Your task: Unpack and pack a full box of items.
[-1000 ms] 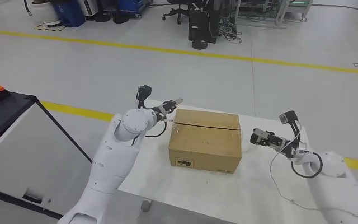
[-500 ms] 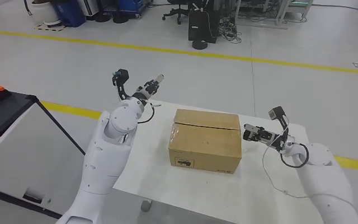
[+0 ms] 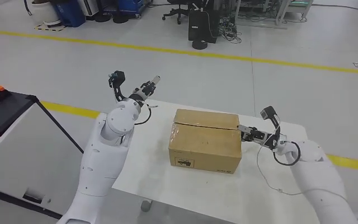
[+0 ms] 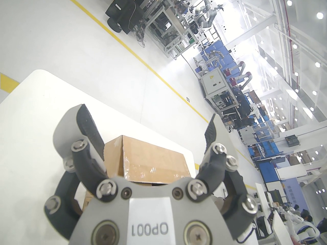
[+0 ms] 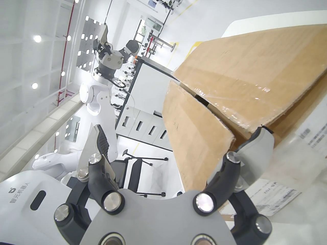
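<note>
Now our cardboard box (image 3: 205,140) sits closed on the white counter (image 3: 151,168), near its middle, with one long side facing us. Clear tape (image 5: 230,110) runs along the seam where the two top flaps meet, and white labels (image 5: 273,192) are stuck to the box's right end face.

We hold our right gripper (image 3: 241,130) at that right end, level with the box's top edge. It is released, its fingers spread wide. In the right wrist view, one finger (image 5: 261,138) lies just beside the end face under the flap's edge, while the other (image 5: 98,138) stands off above the level of the lid. Whether the near finger touches the cardboard we cannot tell.

Our left gripper (image 3: 151,84) is raised over the counter's far left corner, well apart from the box. It too is released. The left wrist view shows its two dark pads (image 4: 86,126) held far apart, with the taped lid (image 4: 153,161) below them and the counter's rounded corner beyond.
</note>
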Controlling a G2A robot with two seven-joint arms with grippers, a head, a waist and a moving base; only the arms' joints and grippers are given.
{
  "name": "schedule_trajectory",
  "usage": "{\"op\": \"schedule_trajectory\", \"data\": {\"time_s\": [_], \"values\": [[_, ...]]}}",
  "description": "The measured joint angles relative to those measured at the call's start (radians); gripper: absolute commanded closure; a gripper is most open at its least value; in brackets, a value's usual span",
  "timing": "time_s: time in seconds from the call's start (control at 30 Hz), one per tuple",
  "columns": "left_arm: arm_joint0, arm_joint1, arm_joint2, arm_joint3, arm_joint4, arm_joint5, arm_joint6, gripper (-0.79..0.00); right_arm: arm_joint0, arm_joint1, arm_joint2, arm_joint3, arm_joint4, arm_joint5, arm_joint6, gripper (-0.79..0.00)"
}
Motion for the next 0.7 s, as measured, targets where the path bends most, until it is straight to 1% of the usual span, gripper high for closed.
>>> {"op": "schedule_trajectory", "data": {"time_s": [0.13, 0.4, 0.53, 0.7], "values": [[0.0, 0.0, 0.0, 0.0, 0.0, 0.0, 0.0, -0.785, 0.001, -0.001, 0.003, 0.011, 0.099, 0.006, 0.094, -0.785], [0.0, 0.0, 0.0, 0.0, 0.0, 0.0, 0.0, -0.785, -0.045, 0.011, 0.036, -0.072, 0.33, 0.153, 0.241, -0.785], [0.0, 0.0, 0.0, 0.0, 0.0, 0.0, 0.0, -0.785, -0.064, 0.018, 0.042, -0.109, 0.322, 0.189, 0.277, -0.785], [0.0, 0.0, 0.0, 0.0, 0.0, 0.0, 0.0, -0.785, -0.085, 0.022, 0.018, -0.165, 0.293, 0.212, 0.3, -0.785]]}}
